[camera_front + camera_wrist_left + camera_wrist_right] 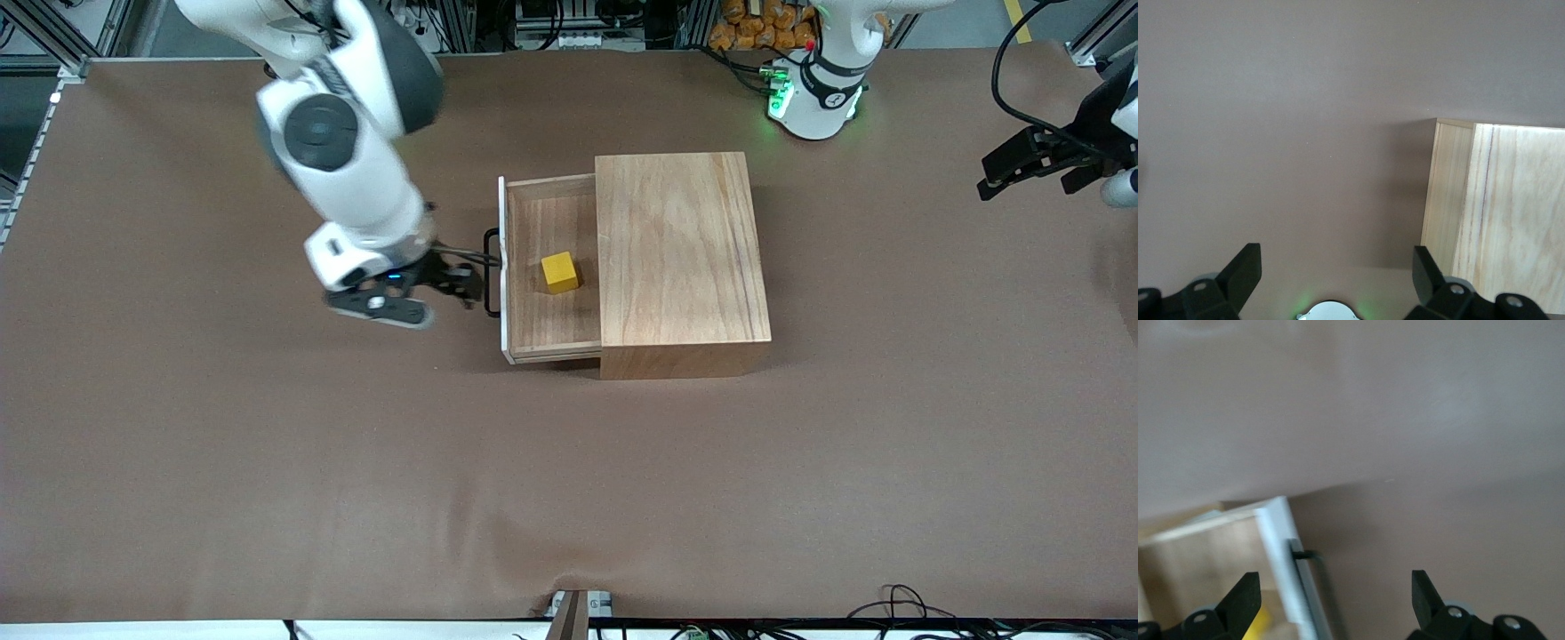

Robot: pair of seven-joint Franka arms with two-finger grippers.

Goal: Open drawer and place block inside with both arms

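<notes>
The drawer (544,316) stands pulled out of the wooden box (680,249) toward the right arm's end, white front (504,267) and black handle (490,271) showing. The yellow block (560,271) rests on the drawer floor. My right gripper (469,283) is open well above the handle, holding nothing. In the right wrist view the gripper (1337,593) hangs over the white front (1281,547) and handle (1313,559), with the block (1259,623) at the edge. My left gripper (1000,178) is open and empty, over the table at the left arm's end; it (1337,267) sees the box (1511,213).
Brown cloth covers the table (569,480). The left arm's green-lit base (813,98) stands farther from the front camera than the box. Cables lie along the table's near edge (898,604).
</notes>
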